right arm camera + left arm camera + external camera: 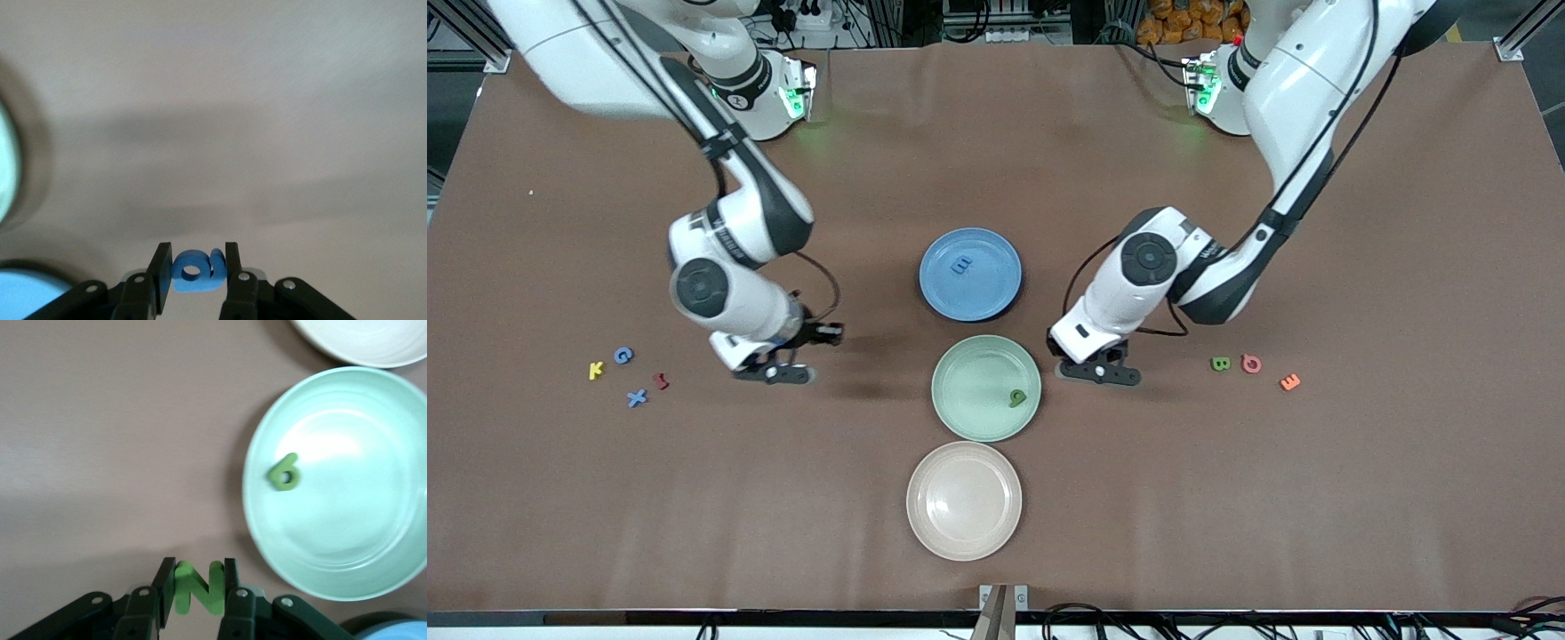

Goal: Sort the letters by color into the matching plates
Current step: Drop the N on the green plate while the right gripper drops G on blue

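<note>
Both claws are carrying a piece. Left claw (199,590) is pinching a green N (198,588) by its side edges, hanging over bare worktop (996,124) just beside the green plate (960,418); a green letter (1017,397) is already lying in it. Right claw (194,270) is gripping a blue letter (194,270), over the worktop toward the right arm's end, well apart from the blue plate (996,293). Foam looks light, soft and squashy, likely not slippery, so a gentle pinch across the side edges should be holding. Loose letters are waiting near both ends.
</note>
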### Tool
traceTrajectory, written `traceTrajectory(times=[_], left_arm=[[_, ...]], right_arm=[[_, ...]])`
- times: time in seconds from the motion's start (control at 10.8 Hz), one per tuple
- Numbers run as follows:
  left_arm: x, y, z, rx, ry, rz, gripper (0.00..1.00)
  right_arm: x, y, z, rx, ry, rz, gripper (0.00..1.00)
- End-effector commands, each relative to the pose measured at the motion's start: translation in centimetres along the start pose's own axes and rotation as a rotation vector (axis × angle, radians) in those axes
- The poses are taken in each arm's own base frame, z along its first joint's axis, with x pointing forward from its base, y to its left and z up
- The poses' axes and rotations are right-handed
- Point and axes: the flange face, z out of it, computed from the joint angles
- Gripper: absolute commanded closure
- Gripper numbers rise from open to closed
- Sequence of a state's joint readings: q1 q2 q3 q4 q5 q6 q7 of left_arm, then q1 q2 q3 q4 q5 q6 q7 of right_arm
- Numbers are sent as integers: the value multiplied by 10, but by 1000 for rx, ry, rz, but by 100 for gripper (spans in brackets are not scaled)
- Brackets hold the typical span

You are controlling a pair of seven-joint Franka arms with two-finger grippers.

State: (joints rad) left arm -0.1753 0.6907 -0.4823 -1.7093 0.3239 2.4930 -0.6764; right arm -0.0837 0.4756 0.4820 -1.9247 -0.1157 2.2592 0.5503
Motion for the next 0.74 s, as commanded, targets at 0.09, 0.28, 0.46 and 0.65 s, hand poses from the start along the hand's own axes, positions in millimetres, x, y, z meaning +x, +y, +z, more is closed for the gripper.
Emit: traceTrajectory(times=[0.09, 0.28, 0.46, 0.65], left_arm=[[5, 48, -1, -103, 59, -117, 100], [0, 54, 9, -111, 52, -127, 100], [6, 51, 10, -132, 87, -148, 10], [24, 26, 1, -117, 137, -169, 0]], right_arm=[[-72, -101, 9, 1, -21, 138, 80], [-103, -139, 17, 9, -25, 187, 80], [-124, -162, 33, 0, -32, 217, 80], [-136, -178, 54, 10, -6, 245, 78]])
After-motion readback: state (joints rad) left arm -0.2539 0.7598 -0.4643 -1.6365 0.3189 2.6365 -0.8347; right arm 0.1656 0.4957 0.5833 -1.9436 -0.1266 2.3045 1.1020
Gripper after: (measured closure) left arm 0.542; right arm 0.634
